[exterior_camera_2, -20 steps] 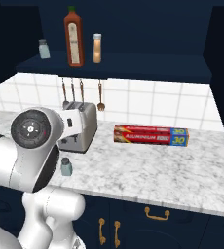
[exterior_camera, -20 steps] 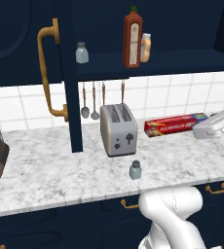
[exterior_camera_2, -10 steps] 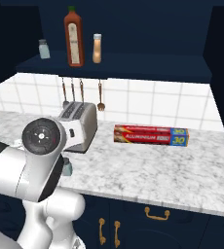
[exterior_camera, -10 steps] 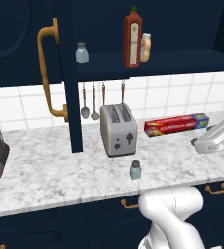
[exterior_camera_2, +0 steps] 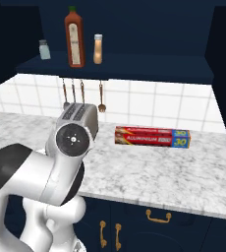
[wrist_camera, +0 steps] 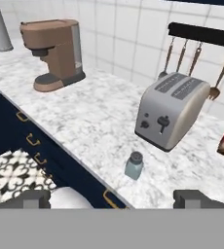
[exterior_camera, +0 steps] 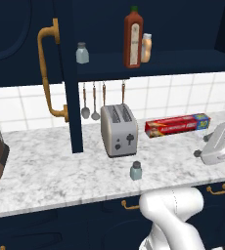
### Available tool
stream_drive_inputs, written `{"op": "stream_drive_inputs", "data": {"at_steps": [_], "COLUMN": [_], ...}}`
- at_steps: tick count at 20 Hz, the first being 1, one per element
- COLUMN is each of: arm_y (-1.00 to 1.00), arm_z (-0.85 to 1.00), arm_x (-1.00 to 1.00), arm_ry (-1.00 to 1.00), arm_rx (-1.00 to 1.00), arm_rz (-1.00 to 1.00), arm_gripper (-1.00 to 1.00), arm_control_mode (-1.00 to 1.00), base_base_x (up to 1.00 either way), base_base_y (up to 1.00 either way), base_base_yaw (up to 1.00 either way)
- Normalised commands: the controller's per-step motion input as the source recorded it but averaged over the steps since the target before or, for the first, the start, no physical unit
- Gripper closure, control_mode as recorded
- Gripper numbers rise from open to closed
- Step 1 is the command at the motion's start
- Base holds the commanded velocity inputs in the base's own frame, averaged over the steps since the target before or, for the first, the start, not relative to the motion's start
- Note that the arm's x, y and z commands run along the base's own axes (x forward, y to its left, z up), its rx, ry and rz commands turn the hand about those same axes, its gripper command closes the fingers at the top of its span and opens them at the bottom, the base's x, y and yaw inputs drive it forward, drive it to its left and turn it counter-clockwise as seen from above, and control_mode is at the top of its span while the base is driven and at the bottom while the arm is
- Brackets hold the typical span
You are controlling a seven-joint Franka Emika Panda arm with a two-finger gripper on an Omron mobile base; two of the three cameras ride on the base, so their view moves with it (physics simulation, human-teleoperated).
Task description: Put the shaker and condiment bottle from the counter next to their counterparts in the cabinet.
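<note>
On the cabinet [exterior_camera: 31,29] shelf stand, from its left end, the pale shaker [exterior_camera: 82,52], the tall bottle [exterior_camera: 133,38] and the condiment bottle [exterior_camera: 146,47] just beside it, the shaker [exterior_camera: 136,170] sits near the counter [exterior_camera: 51,171] front edge before the toaster [exterior_camera: 118,129], and the gripper [wrist_camera: 115,198] hangs wide open, holding nothing.

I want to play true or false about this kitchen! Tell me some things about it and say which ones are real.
1. The shaker stands on the counter in front of the toaster. True.
2. The condiment bottle is lying on the counter. False: it stands on the cabinet shelf beside the tall red-brown bottle.
3. The fingers are squeezing the shaker. False: they are wide apart and hold nothing.
4. A foil box lies on the counter to the right of the toaster. True.
5. A brown coffee machine stands on the counter. True.
</note>
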Motion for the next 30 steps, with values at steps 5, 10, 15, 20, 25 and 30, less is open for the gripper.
{"op": "stream_drive_inputs", "data": {"at_steps": [5,10,15,20,25,30], "arm_y": [0.01,0.00,0.38,0.34,-0.01,0.00], "arm_z": [-0.50,-0.48,-0.31,-0.19,-0.30,-0.32], "arm_x": [0.00,0.00,0.01,0.11,0.17,0.21], "arm_ry": [0.01,-0.03,0.01,-0.01,-0.04,-0.06], "arm_rx": [-0.06,-0.04,-0.07,-0.09,0.00,-0.03], "arm_rz": [0.17,0.15,0.02,0.01,0.10,0.09], "arm_gripper": [-1.00,-1.00,-1.00,-1.00,-1.00,-1.00], "arm_control_mode": [-1.00,-1.00,-1.00,-1.00,-1.00,-1.00], "base_base_x": [0.00,0.00,0.00,0.00,0.00,0.00], "base_base_y": [0.00,0.00,0.00,0.00,0.00,0.00], "base_base_yaw": [0.00,0.00,0.00,0.00,0.00,0.00]}}
